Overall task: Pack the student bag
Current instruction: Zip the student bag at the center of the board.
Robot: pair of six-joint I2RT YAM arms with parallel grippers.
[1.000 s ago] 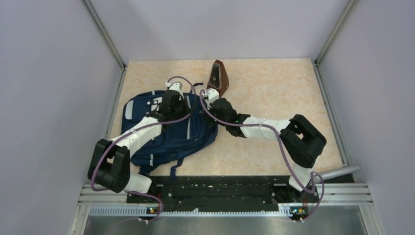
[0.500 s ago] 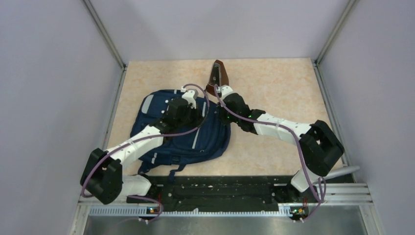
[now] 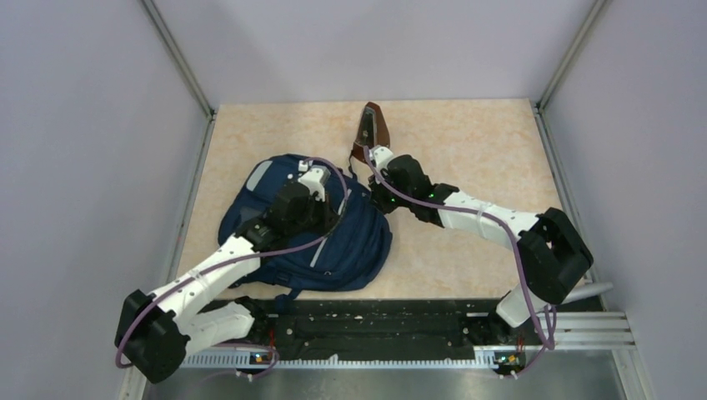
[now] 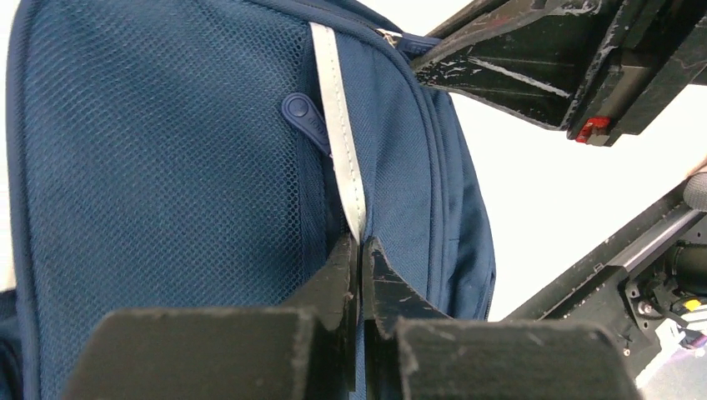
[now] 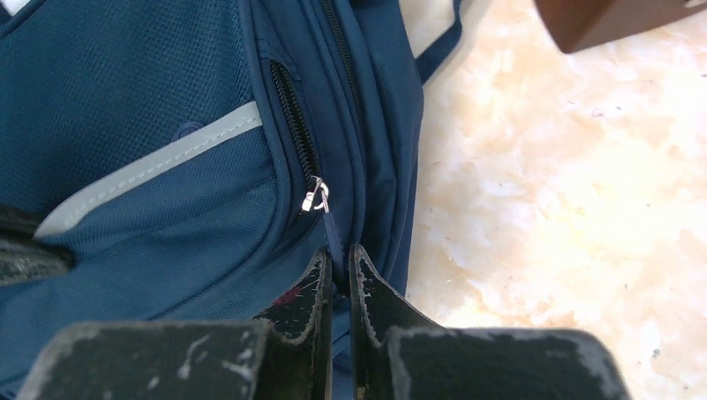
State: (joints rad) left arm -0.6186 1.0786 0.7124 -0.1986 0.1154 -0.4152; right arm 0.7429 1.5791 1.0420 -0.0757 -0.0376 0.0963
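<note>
**Both grippers pinched on the bag**

From above: student bag (image 3: 354, 250) lying flat on the left half of the desk (image 3: 483, 142), straps toward the near rail. Much of its top covered by the left arm and a looping cable. Left gripper (image 3: 319, 177) over the bag's middle, fingertips lost against the dark cloth. Right gripper (image 3: 375, 160) at the bag's far-right edge, its tips likewise hidden. Just beyond it, a brown object (image 3: 369, 132), standing on the desk, kind hard to tell. Pale grey patch (image 3: 260, 175) on the bag's far-left corner, too small to tell whether a label.

Left wrist: gripper (image 4: 360, 250) closed to a slit, nipping the lower end of a grey stripe (image 4: 338, 125) on the bag's mesh panel. Beside the stripe, a navy rubber tab (image 4: 304, 119), partly tucked under it, any marking too blurred to read. Black arm body (image 4: 567, 58) cutting across the upper right corner.

Right wrist: gripper (image 5: 338, 260) narrowed to a sliver around a navy zipper pull (image 5: 332, 233), hung from a small metal ring (image 5: 315, 197). Zipper track running up and out of frame. Brown object cut off at the top right corner, apart from the bag. Lower bag hidden behind the fingers.
</note>
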